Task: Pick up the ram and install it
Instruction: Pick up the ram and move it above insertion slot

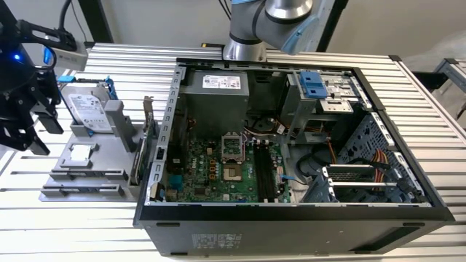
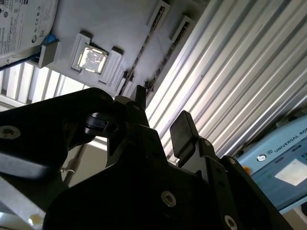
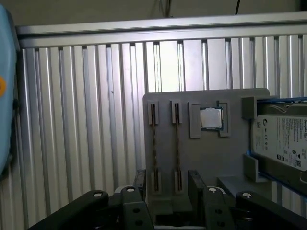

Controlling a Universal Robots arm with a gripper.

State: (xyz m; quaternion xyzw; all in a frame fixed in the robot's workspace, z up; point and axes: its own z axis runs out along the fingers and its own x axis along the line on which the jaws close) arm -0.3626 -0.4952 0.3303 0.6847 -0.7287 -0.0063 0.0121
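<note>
**End effector released; two ram strips in holder**

Exterior view: the end effector (image 1: 40, 134) hangs empty above the surface (image 1: 73, 229), beside one gray holder (image 1: 109, 164). First wrist view: fingers (image 3: 196, 184) spread; two ram strips (image 3: 154, 146) stand in slots just ahead, untouched. Second wrist view: nothing between its fingers.

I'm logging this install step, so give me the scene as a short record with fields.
fixture: gray, holds ram, processor chip, hard drive
ram: two strips on edge in the fixture's slots, not grasped
gripper: jaws open, empty, near the slotted end
computer case: open, green motherboard exposed
</note>
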